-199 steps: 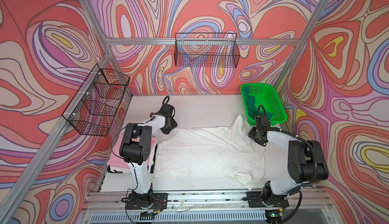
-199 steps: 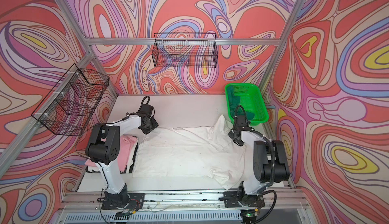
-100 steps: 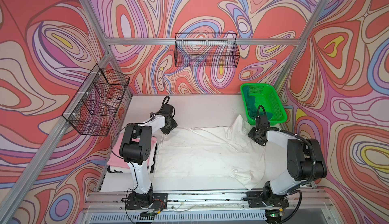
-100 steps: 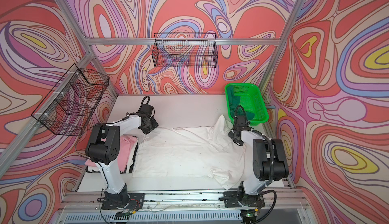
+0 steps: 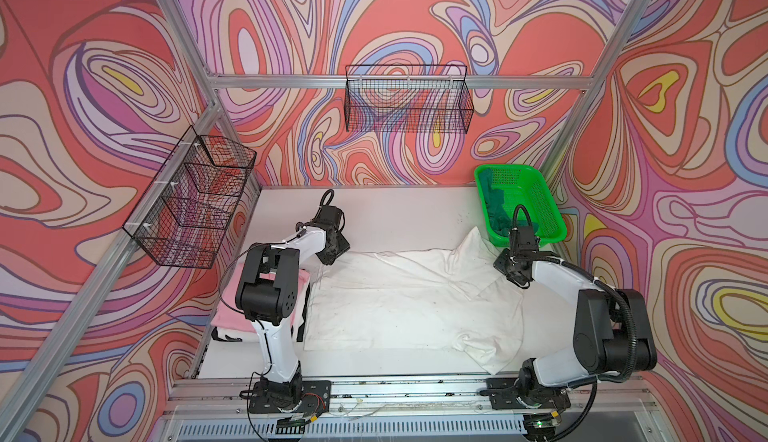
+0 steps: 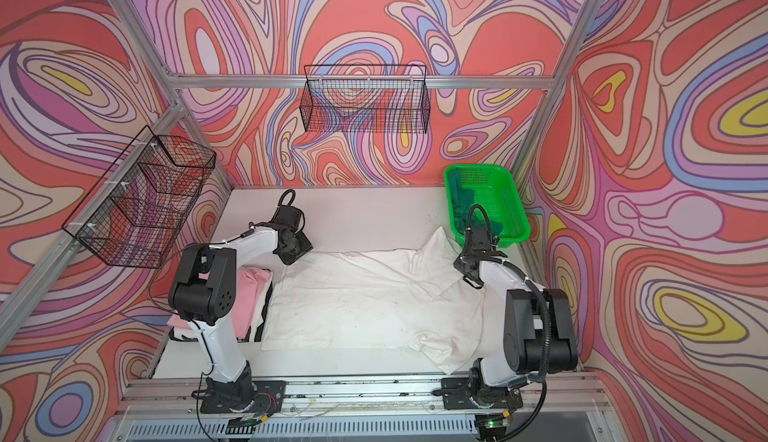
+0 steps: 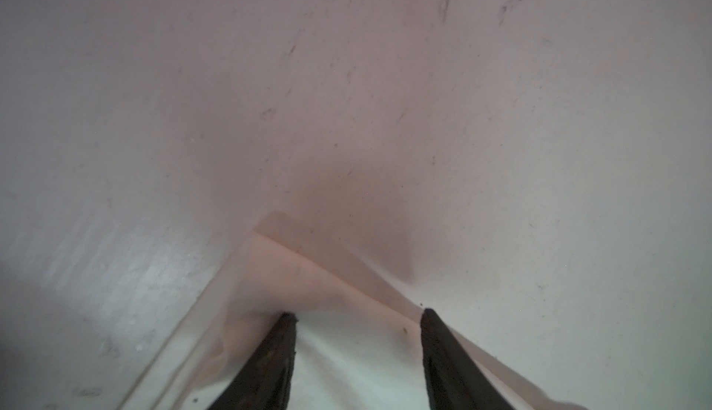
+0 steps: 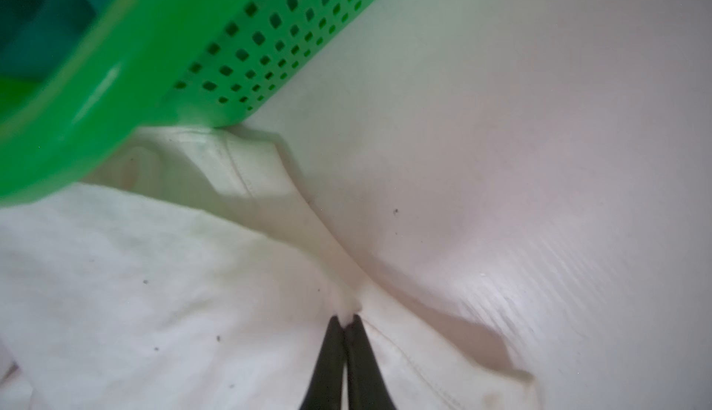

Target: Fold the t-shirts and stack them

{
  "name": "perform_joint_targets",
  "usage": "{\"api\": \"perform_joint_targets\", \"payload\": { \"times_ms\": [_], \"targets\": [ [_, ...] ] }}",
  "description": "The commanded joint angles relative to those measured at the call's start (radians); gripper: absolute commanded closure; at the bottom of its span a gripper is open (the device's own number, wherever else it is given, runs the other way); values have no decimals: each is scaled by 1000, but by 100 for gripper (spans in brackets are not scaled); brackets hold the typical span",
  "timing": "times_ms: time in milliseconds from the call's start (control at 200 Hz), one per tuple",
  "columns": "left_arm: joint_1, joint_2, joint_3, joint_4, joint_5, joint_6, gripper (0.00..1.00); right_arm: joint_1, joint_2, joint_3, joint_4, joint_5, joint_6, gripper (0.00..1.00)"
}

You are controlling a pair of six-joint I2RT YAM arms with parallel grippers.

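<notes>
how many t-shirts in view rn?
3: white t-shirt spread in the centre; pink t-shirt folded at far left; dark green t-shirt inside the green basket. White cloth under the pink one could be another, can't tell.

The left tool (image 7: 358, 313) is held low with its jaws parted; the right tool (image 8: 346, 317) is held low, jaws pressed together.

Both arms (image 5: 557, 274) have white links, black joints and looping black cables.
</notes>
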Motion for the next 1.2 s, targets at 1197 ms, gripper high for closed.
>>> {"api": "perform_joint_targets", "payload": {
  "times_ms": [1197],
  "targets": [
    [24, 10, -2, -84, -20, -14, 45, -1, -580, -177, -395, -172, 312, 100]
  ]
}}
